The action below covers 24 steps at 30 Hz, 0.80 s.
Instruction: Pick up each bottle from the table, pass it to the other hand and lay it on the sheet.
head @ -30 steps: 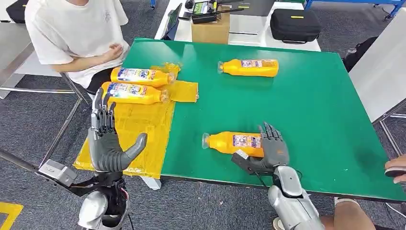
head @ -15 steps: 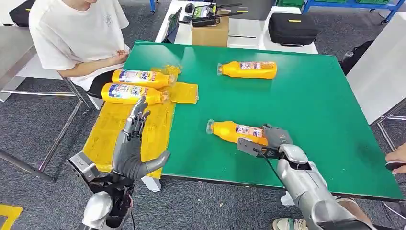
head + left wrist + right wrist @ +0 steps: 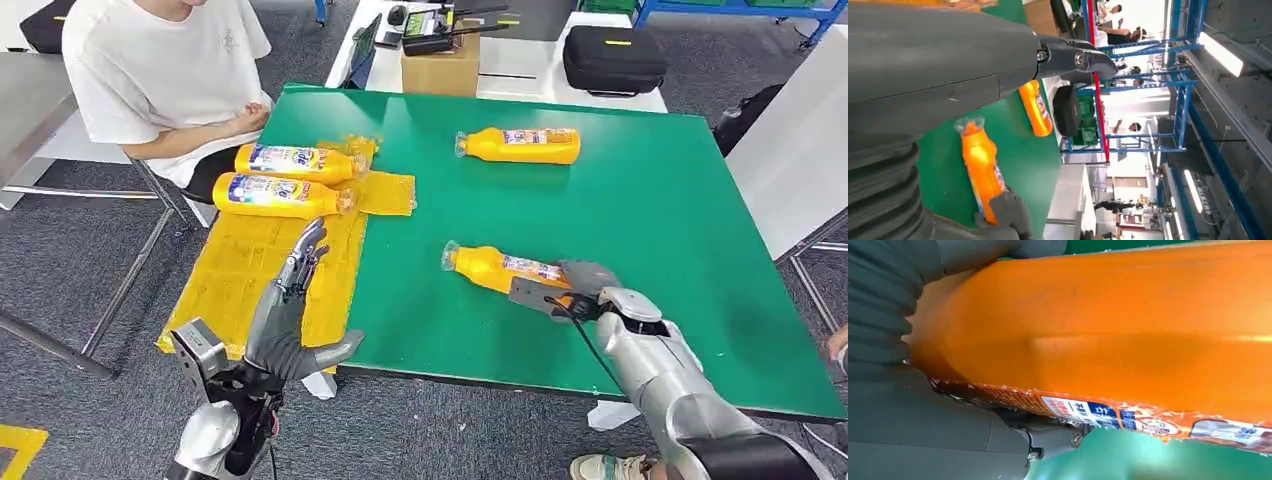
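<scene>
My right hand point(image 3: 585, 285) grips the base end of an orange bottle point(image 3: 500, 268) near the table's front, its clear cap pointing left and resting on the green top. The same bottle point(image 3: 1118, 335) lies against the palm of my right hand point(image 3: 918, 405) in the right wrist view. My left hand point(image 3: 290, 320) stands open, fingers straight and pointing up, over the front of the yellow sheet point(image 3: 250, 270). Two orange bottles point(image 3: 290, 160) point(image 3: 275, 195) lie side by side on the sheet's far part. Another orange bottle point(image 3: 520, 145) lies on the far side of the green table point(image 3: 640, 210).
A person in a white shirt point(image 3: 160, 70) sits at the table's far left corner. Beyond the far edge stand a cardboard box point(image 3: 440, 70) and a black case point(image 3: 612, 58). A white panel point(image 3: 795, 140) stands to the right.
My right hand has moved down and closed on the near bottle. My left hand has swung right and forward over the sheet's front. The view shifted slightly.
</scene>
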Each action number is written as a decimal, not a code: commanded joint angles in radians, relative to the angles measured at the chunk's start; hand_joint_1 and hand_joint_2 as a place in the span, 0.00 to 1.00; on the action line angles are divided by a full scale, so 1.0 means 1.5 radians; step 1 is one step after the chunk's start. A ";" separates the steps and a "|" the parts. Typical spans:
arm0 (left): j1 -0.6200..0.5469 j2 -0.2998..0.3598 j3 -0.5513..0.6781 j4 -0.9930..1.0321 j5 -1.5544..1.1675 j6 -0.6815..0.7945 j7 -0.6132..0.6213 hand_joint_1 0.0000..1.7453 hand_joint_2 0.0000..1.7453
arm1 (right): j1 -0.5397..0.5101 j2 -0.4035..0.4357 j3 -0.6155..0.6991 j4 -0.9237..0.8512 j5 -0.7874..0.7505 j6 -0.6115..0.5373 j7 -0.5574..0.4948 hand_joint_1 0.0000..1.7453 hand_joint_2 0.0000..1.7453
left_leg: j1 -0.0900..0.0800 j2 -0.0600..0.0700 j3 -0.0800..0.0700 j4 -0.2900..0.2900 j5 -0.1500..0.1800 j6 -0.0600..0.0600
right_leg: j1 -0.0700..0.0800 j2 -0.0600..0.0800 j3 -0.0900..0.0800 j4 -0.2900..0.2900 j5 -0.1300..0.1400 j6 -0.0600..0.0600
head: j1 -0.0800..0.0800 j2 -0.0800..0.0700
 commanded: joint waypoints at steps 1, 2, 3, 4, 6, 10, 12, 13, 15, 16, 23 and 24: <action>-0.018 0.026 -0.013 0.036 -0.024 0.025 -0.017 0.00 1.00 | 0.081 0.017 -0.101 -0.007 -0.187 -0.098 -0.176 1.00 1.00 | 0.001 -0.002 0.001 -0.001 0.001 -0.001 | 0.001 -0.002 0.002 -0.002 0.000 -0.002 | 0.000 0.000; -0.014 0.025 -0.013 0.030 -0.032 0.035 -0.020 0.00 1.00 | 0.101 0.028 -0.114 -0.037 -0.219 -0.129 -0.213 1.00 1.00 | 0.001 -0.001 0.002 -0.001 0.000 -0.001 | 0.001 -0.002 0.002 -0.002 0.000 -0.001 | 0.000 0.000; -0.008 0.023 -0.013 0.026 -0.033 0.038 -0.018 0.00 1.00 | 0.124 0.043 -0.137 -0.070 -0.263 -0.144 -0.236 1.00 1.00 | 0.001 0.000 0.002 -0.001 0.000 -0.001 | 0.001 -0.001 0.002 -0.001 0.000 -0.001 | 0.000 0.000; -0.005 0.018 -0.015 0.025 -0.047 0.056 -0.019 0.00 1.00 | 0.160 0.060 -0.149 -0.132 -0.315 -0.161 -0.268 1.00 1.00 | 0.002 0.000 0.002 -0.002 0.000 -0.001 | 0.002 -0.001 0.003 -0.002 0.000 -0.002 | 0.000 0.000; -0.002 0.014 -0.018 0.030 -0.044 0.055 -0.016 0.00 1.00 | 0.200 0.082 -0.159 -0.222 -0.385 -0.168 -0.274 1.00 1.00 | 0.002 0.002 0.002 -0.002 -0.001 -0.002 | 0.002 0.001 0.003 -0.002 0.000 -0.002 | 0.000 0.000; 0.004 0.005 -0.019 0.037 -0.046 0.060 -0.019 0.00 1.00 | 0.252 0.097 -0.147 -0.373 -0.458 -0.198 -0.275 1.00 1.00 | 0.001 0.002 -0.002 0.000 -0.001 -0.002 | 0.001 0.001 -0.002 0.001 -0.001 -0.002 | 0.000 0.000; 0.004 0.002 -0.019 0.039 -0.053 0.068 -0.023 0.00 1.00 | 0.259 0.099 -0.148 -0.397 -0.470 -0.200 -0.280 1.00 1.00 | 0.001 0.001 -0.006 0.000 0.000 -0.001 | 0.001 0.000 -0.005 0.001 0.000 -0.001 | -0.001 0.000; 0.005 -0.002 -0.020 0.043 -0.055 0.071 -0.024 0.00 1.00 | 0.269 0.102 -0.145 -0.428 -0.491 -0.199 -0.294 1.00 1.00 | 0.001 0.001 -0.006 0.000 -0.001 -0.002 | 0.001 0.000 -0.005 0.001 -0.001 -0.001 | -0.001 0.000; 0.006 -0.009 -0.024 0.053 -0.072 0.087 -0.028 0.00 1.00 | 0.291 0.112 -0.145 -0.485 -0.515 -0.207 -0.316 1.00 1.00 | 0.001 0.001 -0.007 0.000 -0.001 -0.001 | 0.001 0.000 -0.007 0.001 -0.001 -0.001 | 0.000 0.000; 0.008 -0.016 -0.031 0.062 -0.094 0.102 -0.036 0.00 1.00 | 0.310 0.119 -0.141 -0.533 -0.528 -0.210 -0.329 1.00 1.00 | 0.002 0.002 -0.006 0.000 -0.001 -0.001 | 0.001 0.000 -0.006 0.001 -0.001 -0.001 | -0.001 0.000; 0.008 -0.019 -0.046 0.072 -0.116 0.109 -0.044 0.00 1.00 | 0.333 0.125 -0.128 -0.587 -0.539 -0.211 -0.330 1.00 1.00 | 0.001 0.000 -0.009 0.000 -0.001 -0.001 | 0.001 -0.001 -0.008 0.001 -0.001 -0.001 | 0.000 0.000; 0.008 -0.018 -0.046 0.071 -0.116 0.109 -0.044 0.00 1.00 | 0.334 0.123 -0.128 -0.586 -0.539 -0.211 -0.330 1.00 1.00 | 0.001 0.000 -0.009 0.000 -0.001 -0.001 | 0.000 -0.001 -0.008 0.001 -0.001 -0.001 | 0.000 0.000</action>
